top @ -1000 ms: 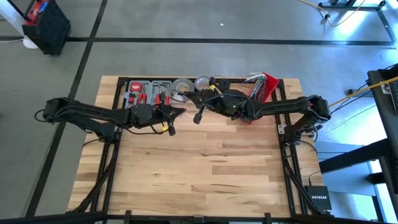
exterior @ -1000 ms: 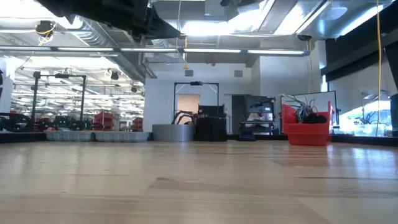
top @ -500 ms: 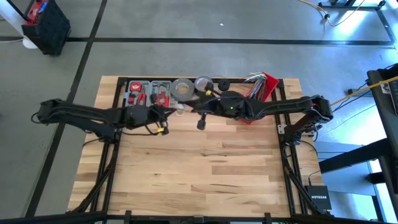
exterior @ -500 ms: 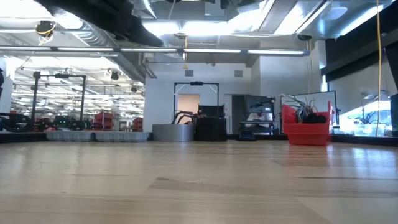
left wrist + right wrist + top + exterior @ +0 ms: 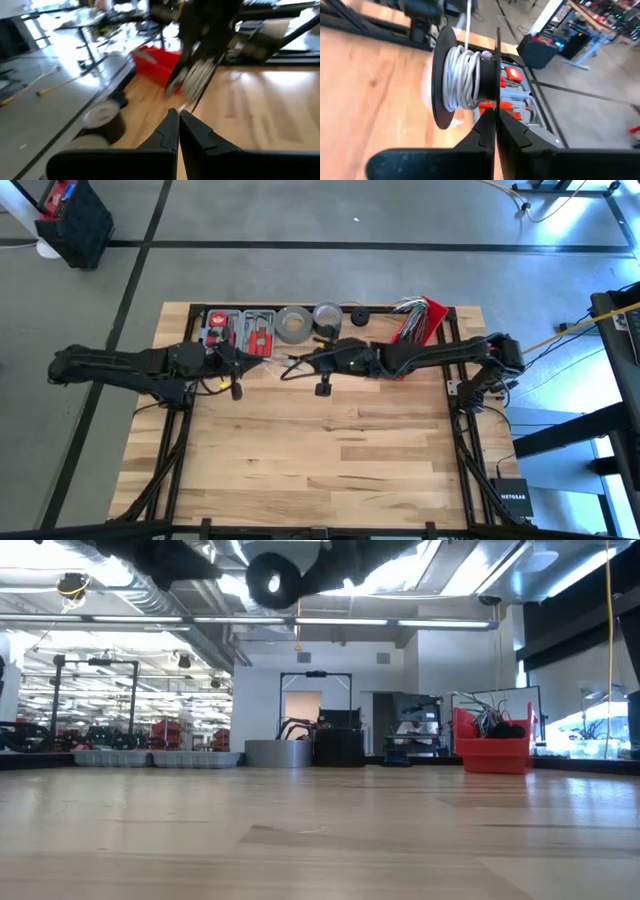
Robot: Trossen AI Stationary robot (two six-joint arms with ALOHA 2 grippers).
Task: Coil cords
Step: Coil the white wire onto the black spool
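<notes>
Right gripper point(image 5: 495, 117) fingers together pinching black spool point(image 5: 442, 80) wound with white cord point(image 5: 462, 75), left gripper point(image 5: 177, 127) fingers together on cord's strand, above wooden table point(image 5: 330, 450).

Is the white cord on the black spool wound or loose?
Wound: the white cord lies in several tight turns around the black spool, between its flanges, at the right gripper.

Bare wooden table point(image 5: 330, 450) ahead; tape rolls point(image 5: 293, 324) and red bin point(image 5: 422, 320) crowd the far edge.
</notes>
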